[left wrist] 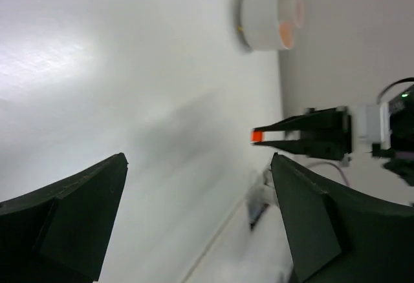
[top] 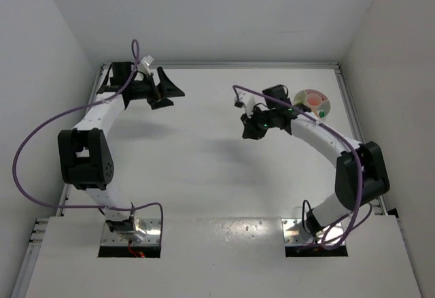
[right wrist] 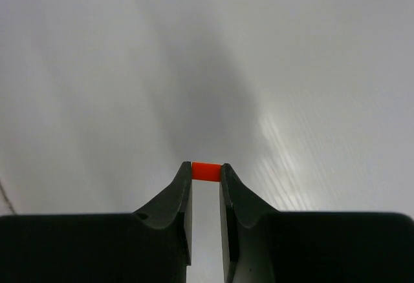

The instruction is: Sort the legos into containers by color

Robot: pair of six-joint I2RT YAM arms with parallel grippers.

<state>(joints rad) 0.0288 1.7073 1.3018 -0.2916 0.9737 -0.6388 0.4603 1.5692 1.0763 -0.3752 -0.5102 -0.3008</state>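
At the near edge of the table (top: 204,175), two arm bases (top: 129,228) bolted side by side, a purple cable (top: 27,141) looping off each. Farther in, on the right, the right gripper (top: 249,132) hanging above bare table, pointed left, clenched on one orange-red lego (right wrist: 207,171). Pinched at the very tips of both fingers, clear of the surface. Seen from the left wrist as a bright speck at the end of that narrow black beak, in mid-air. Just beyond and to the right, close to the right wall, the round white dish (top: 300,98) resting on the table. Orange showing in one section, a fleck of green in another near the rim; too small to tell more. Lego to the left of the dish, not over any section. Farthest back, near the far left corner, the left gripper (top: 168,94) released, fingers spread wide, aimed across the table toward the right gripper and the dish.
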